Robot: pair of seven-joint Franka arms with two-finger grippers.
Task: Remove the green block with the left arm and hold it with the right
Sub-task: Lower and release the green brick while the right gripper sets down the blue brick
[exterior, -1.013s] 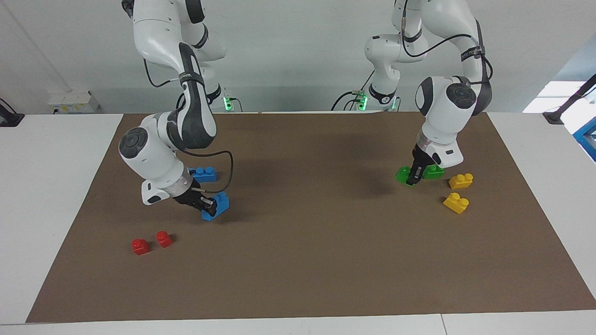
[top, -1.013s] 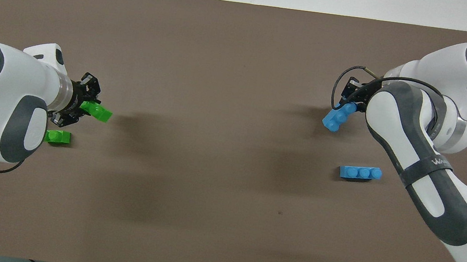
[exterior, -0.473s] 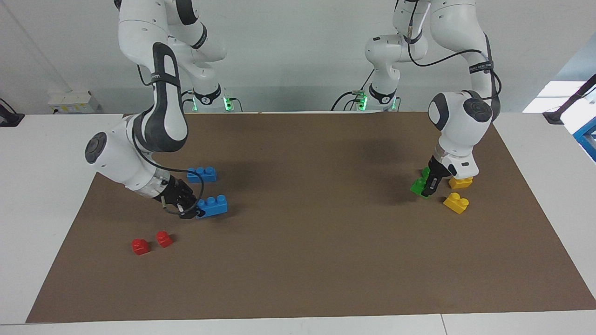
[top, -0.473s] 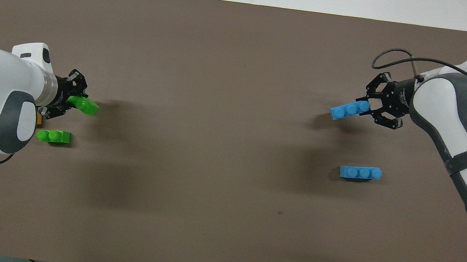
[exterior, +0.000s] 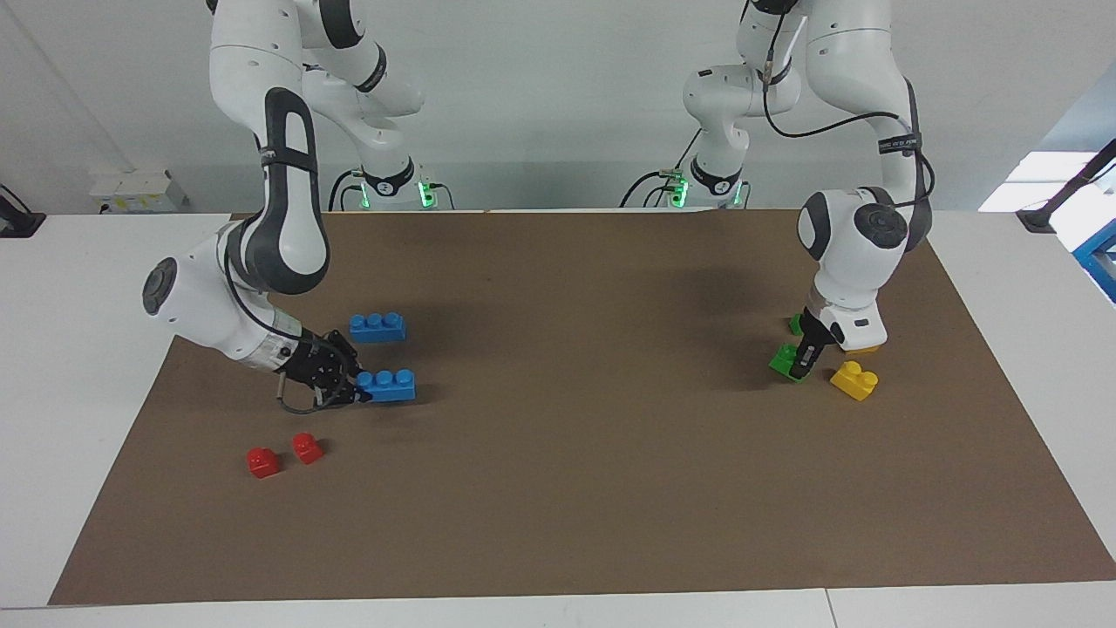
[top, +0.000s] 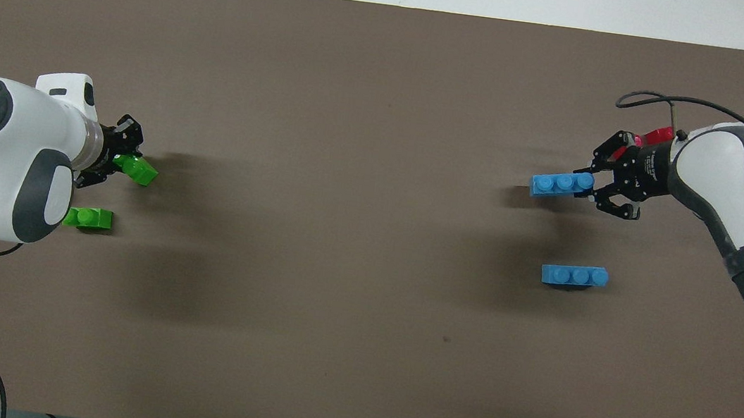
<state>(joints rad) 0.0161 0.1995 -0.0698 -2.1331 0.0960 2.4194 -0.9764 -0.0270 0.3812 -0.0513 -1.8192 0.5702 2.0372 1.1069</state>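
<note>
My left gripper is shut on a green block and holds it tilted, low over the brown mat, beside a yellow brick. In the overhead view this gripper grips the block by one end. The second green block lies on the mat nearer to the robots; the left arm hides most of it in the facing view. My right gripper, with its wire loop, is shut on one end of a blue three-stud brick and holds it level, clear above the mat. It also shows in the overhead view.
A second blue three-stud brick lies nearer to the robots than the held one. Two small red bricks lie farther out at the right arm's end. A second yellow brick is mostly hidden under the left hand.
The left gripper has carried the green block down and toward the yellow bricks. The right gripper has swung back, levelled the blue brick and kept it at about the same height.
</note>
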